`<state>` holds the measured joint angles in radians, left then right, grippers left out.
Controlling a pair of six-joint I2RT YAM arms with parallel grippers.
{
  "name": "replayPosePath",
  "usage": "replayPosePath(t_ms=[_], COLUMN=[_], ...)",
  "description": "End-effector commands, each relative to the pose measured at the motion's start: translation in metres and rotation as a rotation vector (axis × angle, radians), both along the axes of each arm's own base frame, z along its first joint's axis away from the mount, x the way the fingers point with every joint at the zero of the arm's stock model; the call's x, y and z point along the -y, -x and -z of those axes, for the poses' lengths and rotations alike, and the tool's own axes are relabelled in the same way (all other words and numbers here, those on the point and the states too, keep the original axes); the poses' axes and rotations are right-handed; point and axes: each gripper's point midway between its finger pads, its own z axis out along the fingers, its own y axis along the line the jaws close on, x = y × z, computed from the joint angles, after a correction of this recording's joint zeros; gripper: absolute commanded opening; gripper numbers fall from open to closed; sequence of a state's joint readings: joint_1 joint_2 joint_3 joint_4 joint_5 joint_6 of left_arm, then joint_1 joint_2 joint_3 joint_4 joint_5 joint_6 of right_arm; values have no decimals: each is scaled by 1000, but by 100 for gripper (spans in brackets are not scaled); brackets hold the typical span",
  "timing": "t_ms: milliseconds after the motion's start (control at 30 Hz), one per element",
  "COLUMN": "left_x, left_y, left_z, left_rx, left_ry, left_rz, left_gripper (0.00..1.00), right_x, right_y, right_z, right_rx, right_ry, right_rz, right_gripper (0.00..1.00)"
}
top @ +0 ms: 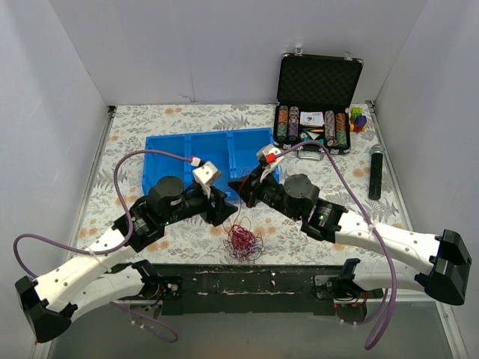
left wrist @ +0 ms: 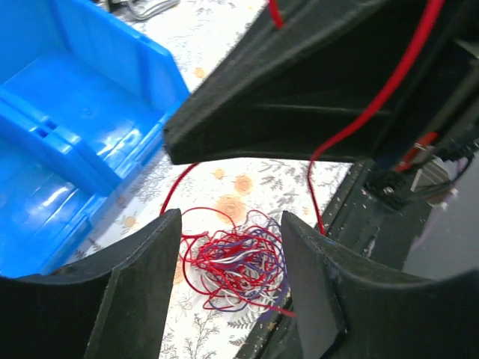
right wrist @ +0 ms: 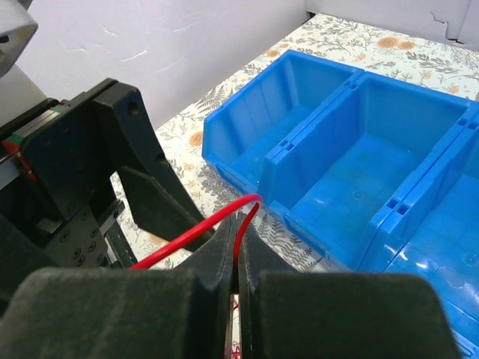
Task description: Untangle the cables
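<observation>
Pinching gripper: our right gripper (right wrist: 236,226) is shut tight on one red strand (right wrist: 194,232), which loops over its tips.
Left gripper (left wrist: 232,228): its jaws stand apart with nothing between them; through the gap we look down on the heap.
Cables (top: 241,241): a loose heap, mostly red with some dark and white loops, lying on the flowered table (top: 150,123) near its front edge, apart from the blue bin (top: 202,137).
Strand's line: from the heap the pinched strand climbs up and away from the front edge, toward the bin, to the right gripper.
Relation that matters: the heap lies below both grippers and nearer the front edge. The left gripper is the free one and faces it directly, so we judge it better placed to reach down.
Next move, as we judge it: hold the heap down with the left gripper while the right draws along the strand's own line.
Risk: pulling with the heap unheld may lift the whole heap or tighten the knot.
</observation>
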<state>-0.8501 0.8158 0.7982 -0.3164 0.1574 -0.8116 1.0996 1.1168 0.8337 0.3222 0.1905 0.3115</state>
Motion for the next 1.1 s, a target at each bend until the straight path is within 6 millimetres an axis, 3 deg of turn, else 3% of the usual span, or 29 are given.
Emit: replayPosePath(t_ms=[0, 100, 267, 333, 400, 433, 533, 567, 633, 733, 800, 1067], left_x=[13, 12, 5, 3, 1, 1, 4, 4, 6, 6, 3, -7], left_y=[20, 20, 3, -4, -9, -12, -12, -12, -10, -8, -7, -16], left_z=[-10, -5, 5, 10, 13, 12, -1, -8, -21, -44, -58, -89], left_rx=[-21, -19, 0, 2, -5, -12, -17, -11, -13, -6, 13, 105], left_ry=[55, 42, 28, 23, 25, 29, 60, 73, 88, 111, 128, 141], left_rz=[134, 140, 59, 36, 26, 23, 70, 85, 128, 161, 171, 115], left_gripper=[51, 37, 32, 23, 3, 0, 0, 0, 0, 0, 0, 0], right_x=[2, 2, 3, 4, 4, 4, 2, 1, 1, 4, 10, 44], right_y=[2, 4, 6, 8, 9, 10, 11, 10, 7, 9, 14, 24], right_z=[-43, -46, -54, -57, -60, -61, -54, -49, -32, 2, 21, 54], right_rx=[54, 57, 59, 60, 63, 62, 45, 32, -4, -66, -98, -153], right_ry=[-115, -123, -145, -153, -161, -163, -147, -137, -95, -10, 15, 80], right_rz=[-10, -13, -26, -29, -37, -40, -47, -42, -29, -20, -23, 23], right_gripper=[1, 1, 1, 1, 1, 1, 2, 10, 42, 53, 66, 70])
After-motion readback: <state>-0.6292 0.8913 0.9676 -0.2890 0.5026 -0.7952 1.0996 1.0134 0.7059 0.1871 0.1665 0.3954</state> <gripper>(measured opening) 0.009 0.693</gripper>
